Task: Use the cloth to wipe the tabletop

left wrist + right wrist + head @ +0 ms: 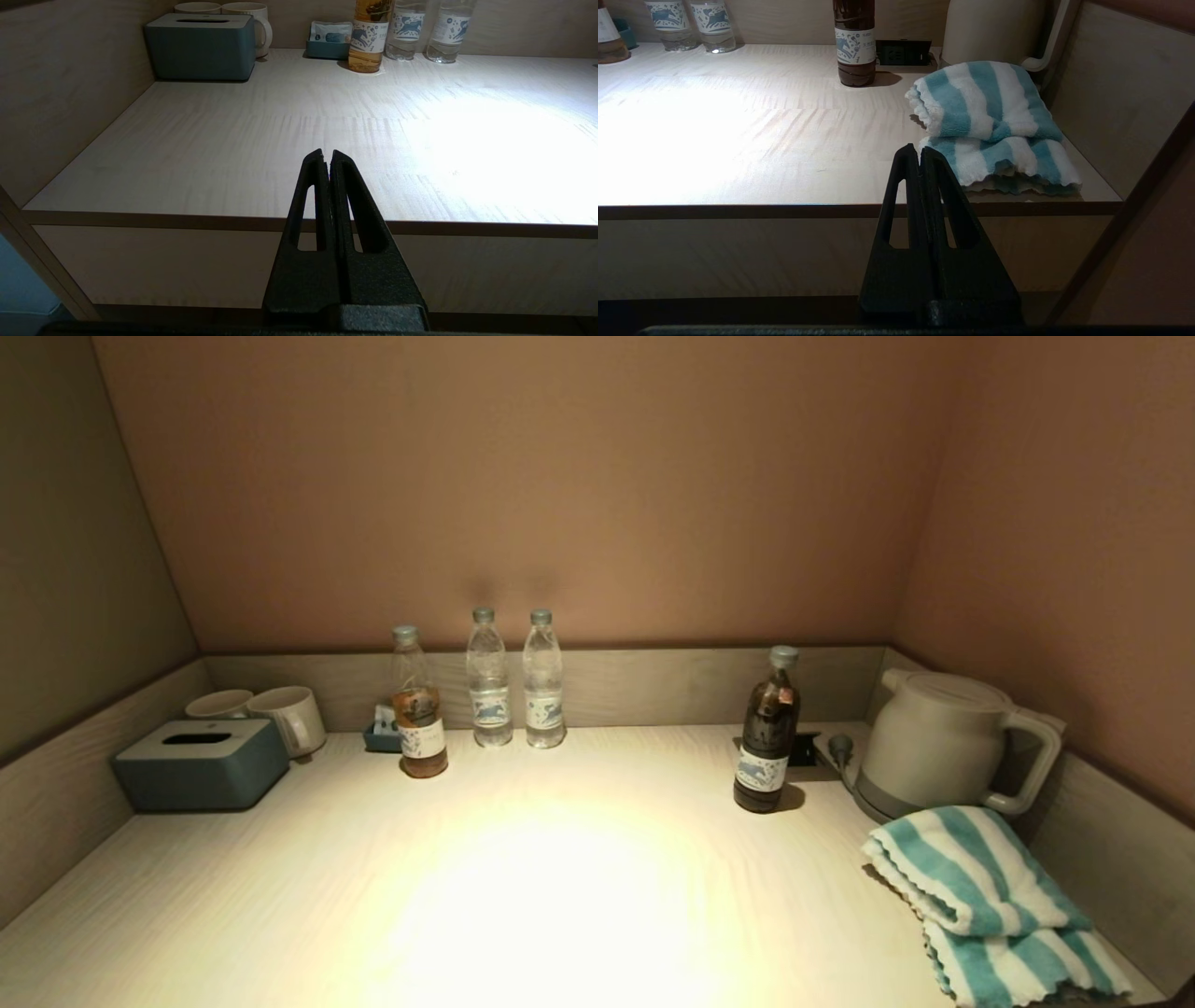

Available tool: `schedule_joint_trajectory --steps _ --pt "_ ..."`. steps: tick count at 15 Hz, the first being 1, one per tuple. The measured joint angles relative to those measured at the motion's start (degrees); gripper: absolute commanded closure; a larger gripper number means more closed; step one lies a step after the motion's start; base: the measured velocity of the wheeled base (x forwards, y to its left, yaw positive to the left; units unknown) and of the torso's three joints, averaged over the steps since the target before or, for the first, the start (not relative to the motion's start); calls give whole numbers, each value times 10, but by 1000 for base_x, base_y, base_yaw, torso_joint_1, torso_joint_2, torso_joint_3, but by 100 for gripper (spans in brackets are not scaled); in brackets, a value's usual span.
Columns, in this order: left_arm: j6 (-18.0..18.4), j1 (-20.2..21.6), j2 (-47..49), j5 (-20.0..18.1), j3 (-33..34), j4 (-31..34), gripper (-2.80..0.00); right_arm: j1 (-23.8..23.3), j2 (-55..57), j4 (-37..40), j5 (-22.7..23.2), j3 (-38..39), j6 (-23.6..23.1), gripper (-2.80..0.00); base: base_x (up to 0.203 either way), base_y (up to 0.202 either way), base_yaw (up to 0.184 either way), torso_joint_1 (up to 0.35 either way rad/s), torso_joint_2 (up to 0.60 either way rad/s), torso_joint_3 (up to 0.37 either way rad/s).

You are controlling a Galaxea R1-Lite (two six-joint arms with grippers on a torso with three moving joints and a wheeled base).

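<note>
The cloth (990,905), a folded teal and white striped towel, lies at the front right of the tabletop (560,877), just in front of the kettle. It also shows in the right wrist view (990,121). My right gripper (920,150) is shut and empty, held off the front edge of the tabletop, short of the cloth. My left gripper (326,154) is shut and empty, held off the front edge on the left side. Neither gripper shows in the head view.
A beige kettle (943,742) stands at the back right, a dark bottle (767,733) to its left. Three bottles (490,681) stand at the back middle. A grey-blue tissue box (201,763) and two mugs (285,717) sit at the back left. A grey-wood rim (653,681) runs round the back and sides.
</note>
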State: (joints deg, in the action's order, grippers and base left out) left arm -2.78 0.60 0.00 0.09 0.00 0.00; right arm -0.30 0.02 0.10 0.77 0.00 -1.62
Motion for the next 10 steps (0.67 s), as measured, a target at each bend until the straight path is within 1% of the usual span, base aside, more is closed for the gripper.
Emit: schedule_joint_trajectory --steps 10 --pt "0 0 0 0 0 0 0 0 0 0 0 0 0 0 0 0 0 0 0 0"
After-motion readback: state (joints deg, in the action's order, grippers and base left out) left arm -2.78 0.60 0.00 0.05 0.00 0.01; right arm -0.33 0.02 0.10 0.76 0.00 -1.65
